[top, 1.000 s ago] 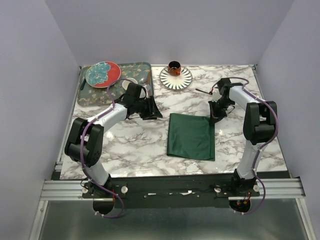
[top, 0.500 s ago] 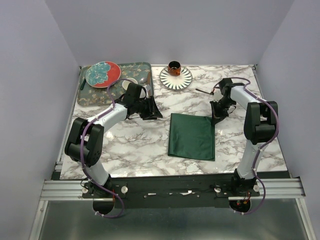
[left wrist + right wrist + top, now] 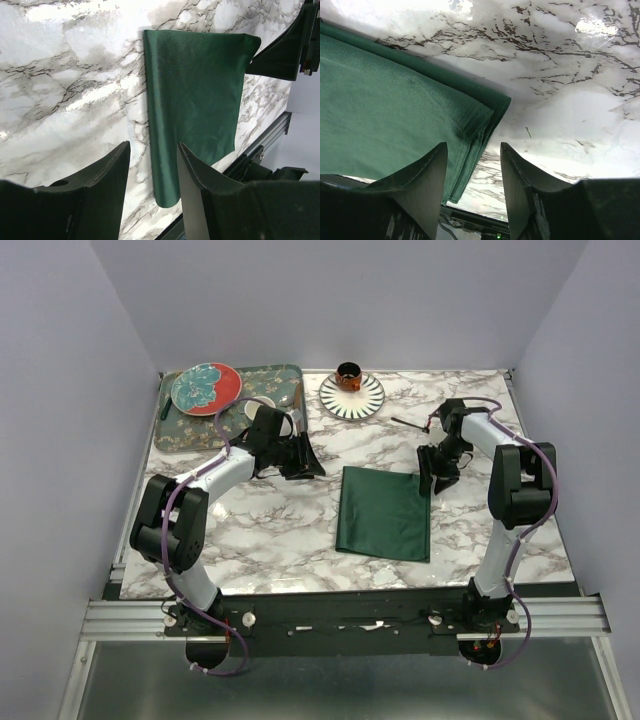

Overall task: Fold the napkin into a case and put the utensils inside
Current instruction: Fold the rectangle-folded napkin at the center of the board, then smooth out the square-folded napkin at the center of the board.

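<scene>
The dark green napkin (image 3: 385, 512) lies folded into a rectangle on the marble table, also seen in the left wrist view (image 3: 195, 95) and the right wrist view (image 3: 390, 110). My right gripper (image 3: 437, 472) (image 3: 472, 147) hangs open just over the napkin's far right corner, holding nothing. My left gripper (image 3: 305, 465) (image 3: 152, 150) is open and empty, left of the napkin's far edge. One slim black utensil (image 3: 405, 422) lies behind the right arm. A dark slim piece (image 3: 164, 406) lies at the tray's left edge.
A patterned tray (image 3: 270, 368) at the back left holds a red and teal plate (image 3: 205, 388) and a white cup (image 3: 258, 408). A striped plate (image 3: 365, 398) with a brown cup (image 3: 348, 373) stands at the back middle. Walls close in the table on three sides.
The right gripper was shut at the napkin's far right corner and has opened, letting the cloth go. The left arm has not moved.
</scene>
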`<state>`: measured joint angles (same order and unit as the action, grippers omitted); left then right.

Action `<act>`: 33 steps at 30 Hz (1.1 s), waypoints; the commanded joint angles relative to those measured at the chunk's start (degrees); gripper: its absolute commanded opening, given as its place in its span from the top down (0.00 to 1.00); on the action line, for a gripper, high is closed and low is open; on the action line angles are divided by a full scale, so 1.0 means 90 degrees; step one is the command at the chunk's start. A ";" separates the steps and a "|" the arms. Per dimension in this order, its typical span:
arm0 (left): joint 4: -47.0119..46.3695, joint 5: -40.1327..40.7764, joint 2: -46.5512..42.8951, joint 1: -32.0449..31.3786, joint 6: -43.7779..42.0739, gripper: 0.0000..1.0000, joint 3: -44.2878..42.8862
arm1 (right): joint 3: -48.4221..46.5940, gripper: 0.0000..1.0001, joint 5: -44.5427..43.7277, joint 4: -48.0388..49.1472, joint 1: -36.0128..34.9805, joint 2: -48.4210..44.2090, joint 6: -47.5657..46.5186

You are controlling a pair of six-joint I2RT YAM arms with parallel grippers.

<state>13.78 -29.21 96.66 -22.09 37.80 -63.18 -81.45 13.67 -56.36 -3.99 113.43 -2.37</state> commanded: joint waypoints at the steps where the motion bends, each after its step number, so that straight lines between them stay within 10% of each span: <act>1: -0.0096 -0.0153 0.0031 0.0032 -0.0001 0.49 0.0076 | 0.0075 0.45 -0.0035 -0.0115 0.0052 0.0042 0.0107; 23: -0.0096 -0.0289 -0.0125 0.0618 -0.0791 0.50 0.0106 | -0.0891 0.83 0.1274 0.0178 0.0004 0.1039 0.0596; 33: 0.0510 -0.0738 -0.0027 0.0686 -0.2442 0.47 -0.0402 | -0.0862 0.82 0.1245 0.0081 -0.0035 0.0972 0.0313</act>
<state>16.10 -31.79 96.66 -16.08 24.36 -64.84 -89.30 24.34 -55.94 -4.05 122.39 1.87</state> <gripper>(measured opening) 0.519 0.162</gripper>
